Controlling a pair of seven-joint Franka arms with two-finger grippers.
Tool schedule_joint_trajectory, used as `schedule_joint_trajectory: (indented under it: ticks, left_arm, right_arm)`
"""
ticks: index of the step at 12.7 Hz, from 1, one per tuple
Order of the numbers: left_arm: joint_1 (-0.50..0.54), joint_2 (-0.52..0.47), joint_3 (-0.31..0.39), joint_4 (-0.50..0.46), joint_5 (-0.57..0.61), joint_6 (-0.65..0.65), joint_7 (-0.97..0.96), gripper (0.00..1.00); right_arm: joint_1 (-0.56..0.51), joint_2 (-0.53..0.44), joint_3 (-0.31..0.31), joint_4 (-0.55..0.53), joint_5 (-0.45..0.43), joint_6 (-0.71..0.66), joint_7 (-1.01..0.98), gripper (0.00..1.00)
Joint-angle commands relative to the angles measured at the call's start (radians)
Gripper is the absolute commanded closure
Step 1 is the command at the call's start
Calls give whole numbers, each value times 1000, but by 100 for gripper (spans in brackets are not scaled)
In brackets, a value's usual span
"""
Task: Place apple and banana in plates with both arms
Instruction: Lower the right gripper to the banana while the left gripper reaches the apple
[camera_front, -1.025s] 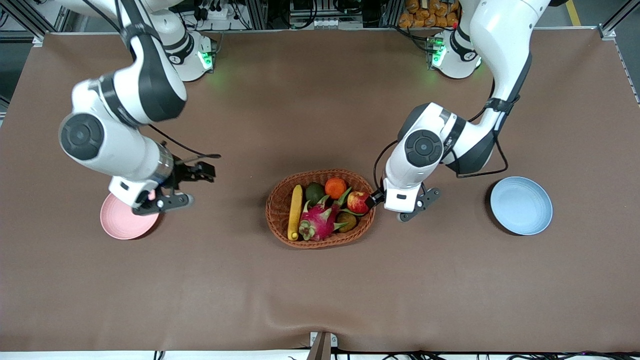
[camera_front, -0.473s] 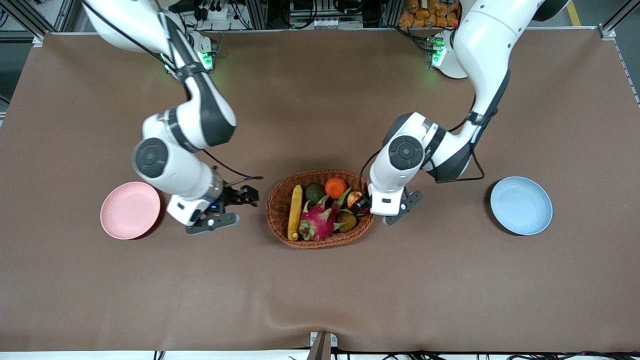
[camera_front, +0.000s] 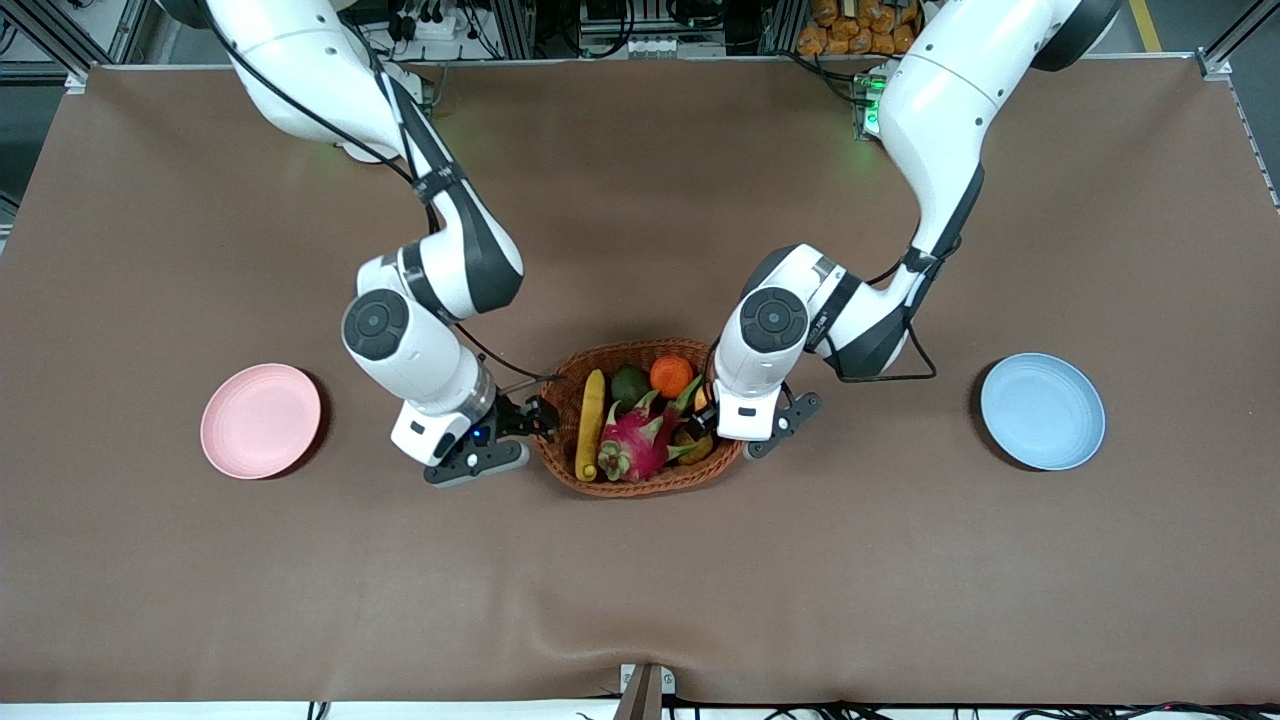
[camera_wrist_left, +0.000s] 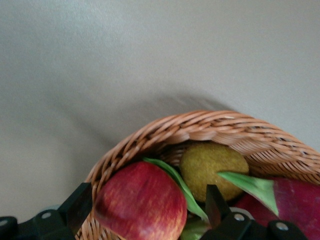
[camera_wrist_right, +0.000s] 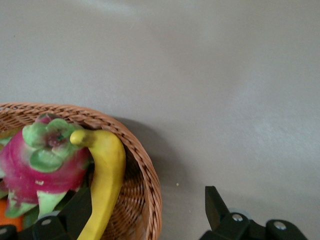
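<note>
At the basket's (camera_front: 560, 470) edge toward the right arm's end of the table, the right gripper (camera_wrist_right: 145, 210) is held with jaws spread; the banana (camera_front: 590, 424) lies just inside that rim, its long axis running near to far. Over the basket's other end, the left gripper (camera_wrist_left: 145, 205) is placed with jaws spread around the apple (camera_wrist_left: 141, 202), not yet pinched. The pink plate (camera_front: 260, 420) and blue plate (camera_front: 1042, 410) lie well apart.

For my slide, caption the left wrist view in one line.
Left end effector, open, straddles the apple at the wicker basket rim, beside a brownish-green fruit and dragon fruit.
</note>
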Motion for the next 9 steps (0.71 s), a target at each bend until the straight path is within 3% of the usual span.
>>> schedule_joint_trajectory:
  ticks: [1, 5, 9]
  left_arm:
    - [-12, 10, 10, 22, 30, -2, -23, 0]
    - [-27, 15, 8, 22, 30, -2, -25, 0]
    - [-34, 19, 8, 19, 31, -4, -26, 3]
  right_arm:
    - [30, 71, -10, 116, 22, -8, 64, 0]
    - [71, 138, -10, 164, 22, 86, 268, 0]
    - [79, 201, -10, 216, 22, 117, 301, 0]
